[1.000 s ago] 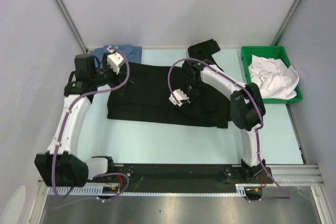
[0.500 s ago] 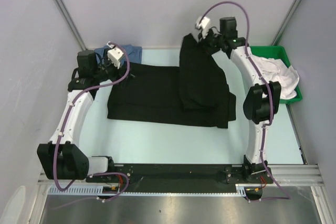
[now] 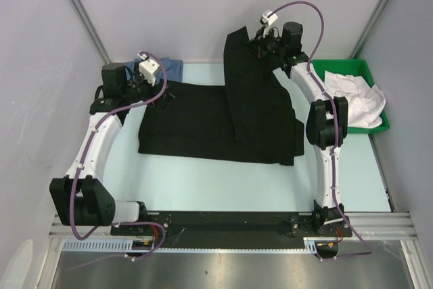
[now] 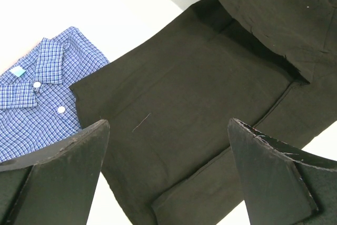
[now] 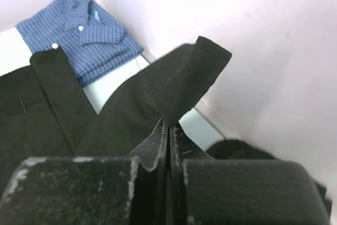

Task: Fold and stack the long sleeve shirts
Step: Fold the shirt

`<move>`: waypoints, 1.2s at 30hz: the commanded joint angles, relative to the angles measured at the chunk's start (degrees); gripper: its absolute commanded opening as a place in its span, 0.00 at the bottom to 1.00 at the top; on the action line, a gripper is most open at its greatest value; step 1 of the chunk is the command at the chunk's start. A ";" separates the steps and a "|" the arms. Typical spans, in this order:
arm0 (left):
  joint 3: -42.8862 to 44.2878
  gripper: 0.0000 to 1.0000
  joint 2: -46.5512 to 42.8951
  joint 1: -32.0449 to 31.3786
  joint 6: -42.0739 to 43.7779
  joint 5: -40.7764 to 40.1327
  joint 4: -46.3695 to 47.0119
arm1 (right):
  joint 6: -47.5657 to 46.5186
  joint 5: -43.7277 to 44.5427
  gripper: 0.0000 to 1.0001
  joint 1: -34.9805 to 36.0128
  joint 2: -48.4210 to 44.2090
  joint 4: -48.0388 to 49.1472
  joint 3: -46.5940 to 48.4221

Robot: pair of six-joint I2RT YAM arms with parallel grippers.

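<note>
The black shirt (image 3: 196,120) lies spread across the middle of the pale worktop (image 3: 203,181), its long side running left to right. It reaches nearly to the far edge, and a broad strip of bare surface shows between it and the near edge. One part of it is raised off the rest. This dark panel rises from the right half of the garment to a point above the far edge, where the right gripper (image 5: 168,130) holds it.

In the right wrist view the two fingers are pressed together with a fold of black cloth pinched between them. The cloth stands up above the fingertips in a small peak. Left of the peak, a strip of the shirt lies flat on the table, with a pale button (image 5: 54,46) of the blue checked shirt at its end.

The left gripper (image 4: 167,125) is over the far left part of the black shirt, near its corner. Its fingers (image 4: 68,167) are spread wide and nothing is between them. The left wrist view shows flat black cloth in the gap, but the tips are well above it.

The blue checked shirt (image 3: 172,67) lies folded at the far left corner of the worktop. Its collar and white buttons face up, and it sits just beside the black shirt's far left corner.

A green bin (image 3: 318,72) stands at the far right corner, with crumpled white cloth (image 3: 352,96) heaped in it.
</note>
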 commanded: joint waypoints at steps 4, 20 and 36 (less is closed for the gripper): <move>-0.67 0.99 -0.20 0.07 -6.74 -1.62 1.39 | -1.87 -4.48 0.00 1.48 -0.34 4.79 3.07; -3.84 0.99 2.87 4.20 -28.11 -0.13 -0.81 | -14.10 19.94 0.00 16.85 -22.66 -2.00 -30.78; -13.07 0.98 5.77 12.73 -36.02 3.38 -0.28 | -6.98 37.80 0.00 36.89 -16.08 3.98 -35.01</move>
